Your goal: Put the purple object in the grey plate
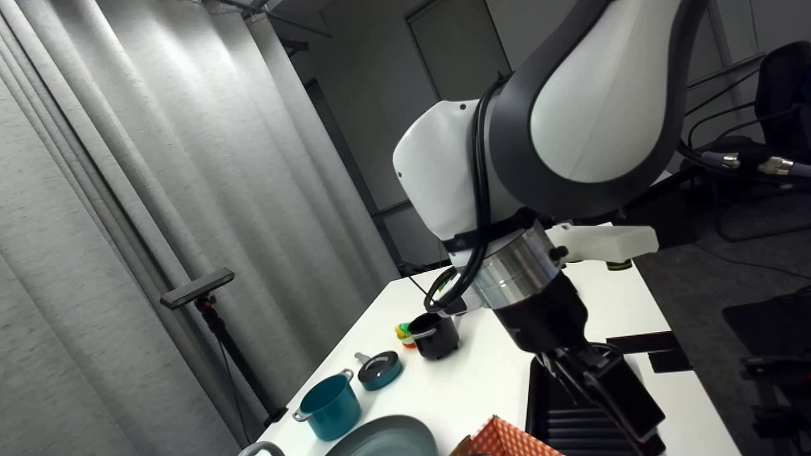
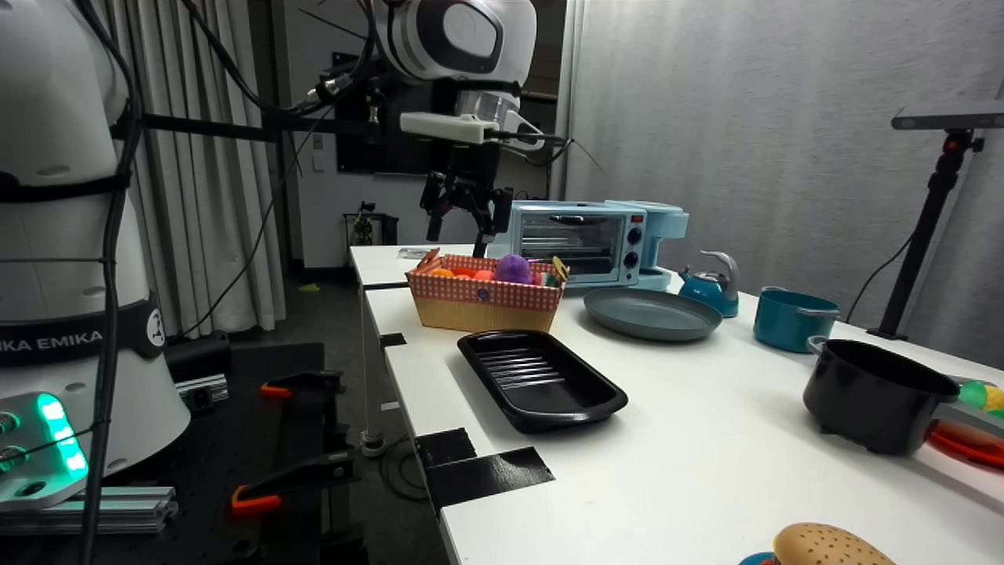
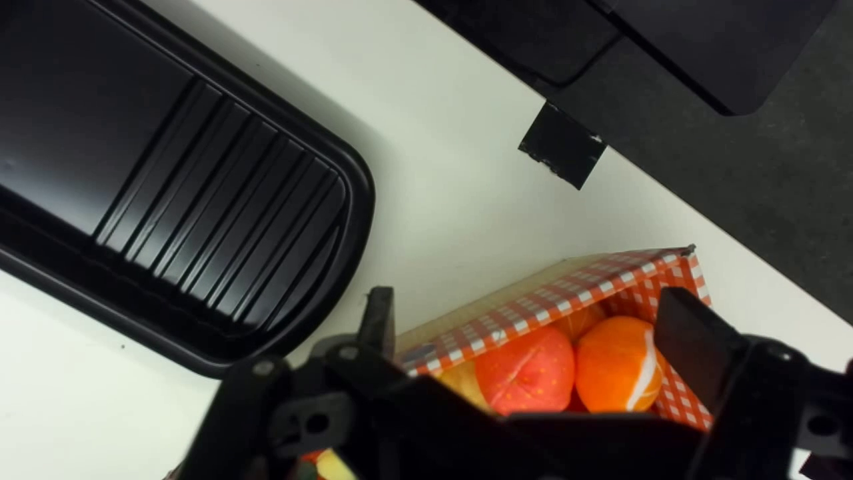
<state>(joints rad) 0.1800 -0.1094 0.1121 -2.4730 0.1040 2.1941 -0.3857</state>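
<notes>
The purple object (image 2: 514,269) is a rounded, soft-looking thing on top of other toys in a red-checked basket (image 2: 484,308). It does not show in the wrist view, where the gripper's body covers part of the basket (image 3: 520,327). The round grey plate (image 2: 651,314) lies flat on the table to the right of the basket in that exterior view. The plate also shows, cut off, at the bottom of an exterior view (image 1: 389,438). My gripper (image 2: 459,231) is above the basket's left part, fingers pointing down. In the wrist view the gripper (image 3: 530,317) is open and empty, with pink and orange toys below.
A black ribbed tray (image 2: 541,377) lies in front of the basket. A light blue toaster oven (image 2: 580,239) stands behind it. A teal kettle (image 2: 710,290) and a teal pot stand beyond the plate, and a black pot stands nearer, on the right. The table edge runs beside the basket.
</notes>
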